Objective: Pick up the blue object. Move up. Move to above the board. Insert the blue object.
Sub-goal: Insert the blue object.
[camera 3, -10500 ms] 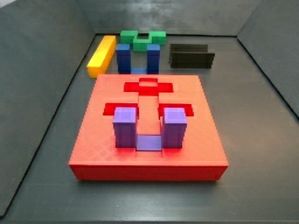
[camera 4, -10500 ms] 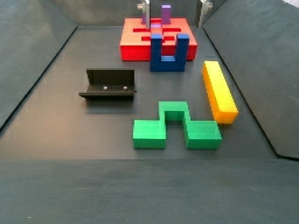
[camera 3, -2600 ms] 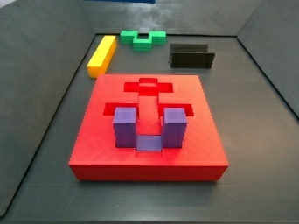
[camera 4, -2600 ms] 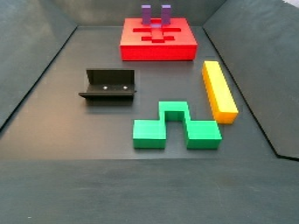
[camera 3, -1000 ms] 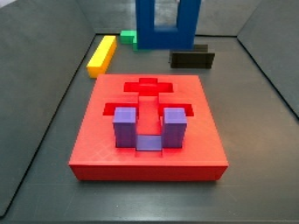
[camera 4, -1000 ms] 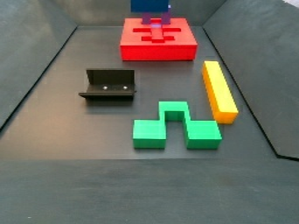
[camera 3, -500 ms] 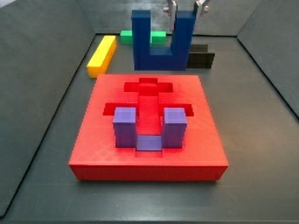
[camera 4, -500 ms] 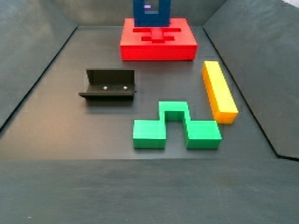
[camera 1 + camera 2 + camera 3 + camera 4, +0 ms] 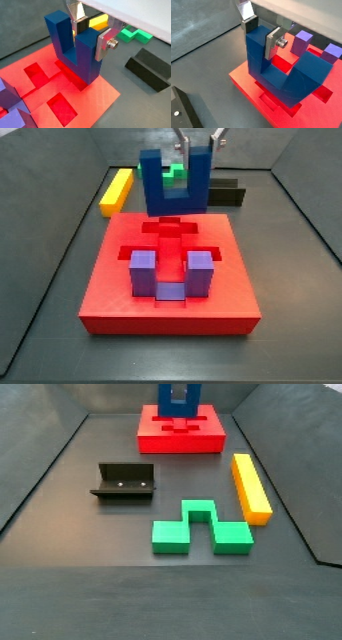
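Note:
The blue object (image 9: 175, 188) is a dark blue U-shaped block held upright, prongs up. My gripper (image 9: 90, 32) is shut on one of its prongs, a silver finger (image 9: 274, 44) on each side. The block hangs low over the far end of the red board (image 9: 120, 303), at the cross-shaped recess (image 9: 40, 75). I cannot tell whether its base touches the board. It shows in both wrist views (image 9: 281, 72) and against the board (image 9: 201, 442) in a side view (image 9: 178, 402).
A lighter purple U-shaped block (image 9: 171, 274) stands in the board's near slot. On the floor are a yellow bar (image 9: 250, 486), a green block (image 9: 201, 527) and the dark fixture (image 9: 124, 481). Grey walls close the floor in.
The gripper has carried the blue object down from the top of the view and toward the board's far end. Nothing else moved.

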